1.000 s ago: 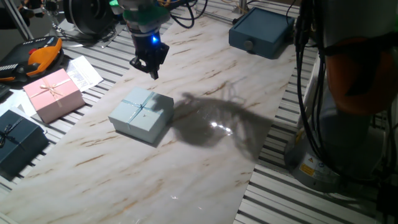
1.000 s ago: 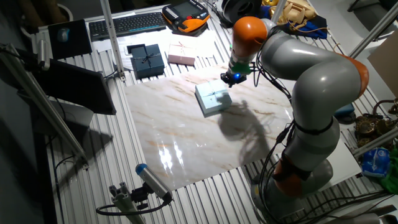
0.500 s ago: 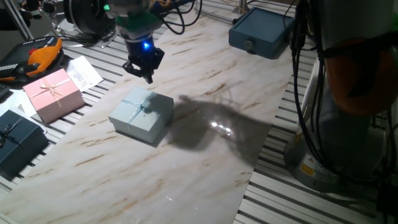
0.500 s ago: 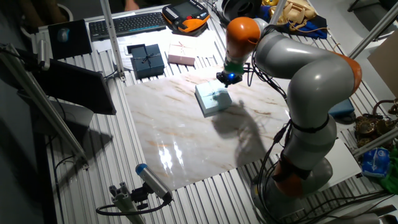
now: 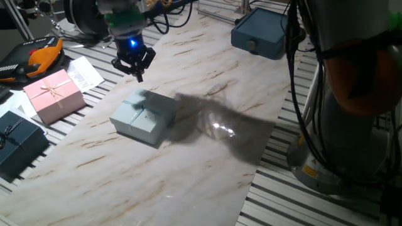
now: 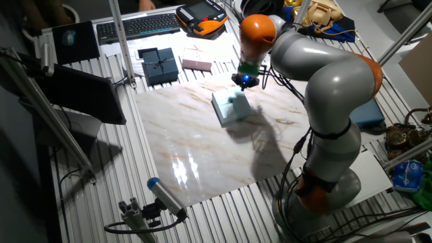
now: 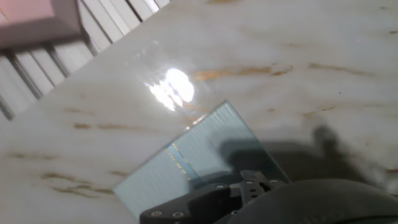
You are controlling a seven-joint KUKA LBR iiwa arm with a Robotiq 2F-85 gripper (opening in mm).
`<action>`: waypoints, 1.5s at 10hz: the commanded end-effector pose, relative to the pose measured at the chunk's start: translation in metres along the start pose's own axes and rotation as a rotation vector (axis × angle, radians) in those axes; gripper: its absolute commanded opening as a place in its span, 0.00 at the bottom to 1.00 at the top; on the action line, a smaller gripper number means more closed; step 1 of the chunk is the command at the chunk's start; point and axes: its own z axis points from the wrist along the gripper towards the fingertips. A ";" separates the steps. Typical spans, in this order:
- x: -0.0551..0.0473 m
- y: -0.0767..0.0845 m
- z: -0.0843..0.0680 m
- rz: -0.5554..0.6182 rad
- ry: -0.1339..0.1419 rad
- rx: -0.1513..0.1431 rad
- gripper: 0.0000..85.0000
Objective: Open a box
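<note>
The box (image 5: pixel 143 117) sits lid on near the middle of the marble table (image 5: pixel 207 150), partly under the arm's shadow. The tool (image 5: pixel 136 71) hangs above the table just beyond the box, clear of it and holding nothing; its fingers are closed. A pink box (image 5: pixel 53 95) and a navy box (image 5: pixel 20 143) lie off to the side.

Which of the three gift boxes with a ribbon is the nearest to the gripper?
The pale blue box on the marble board, just below the gripper. The pink box and the dark navy box sit farther away, off the board.
</note>
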 end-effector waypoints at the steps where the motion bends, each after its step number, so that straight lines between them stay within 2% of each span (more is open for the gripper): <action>1: 0.004 0.001 0.001 -0.009 -0.002 -0.022 0.00; 2: 0.007 0.002 0.002 -0.025 -0.038 0.001 0.00; 3: 0.007 0.002 0.002 -0.030 -0.047 0.003 0.00; 4: 0.007 0.002 0.002 -0.048 -0.043 0.000 0.00; 6: 0.007 0.002 0.002 -0.087 -0.043 0.033 0.00; 7: 0.007 0.002 0.002 -0.106 -0.026 0.037 0.00; 8: 0.007 0.002 0.002 -0.124 0.001 0.016 0.00; 9: 0.007 0.002 0.002 -0.146 -0.001 0.020 0.00; 11: 0.007 0.002 0.002 -0.119 -0.037 0.041 0.00; 12: 0.007 0.002 0.002 -0.079 -0.029 0.022 0.00; 13: 0.007 0.002 0.002 -0.057 -0.029 0.016 0.00; 15: 0.007 0.004 0.007 -0.035 -0.049 0.034 0.00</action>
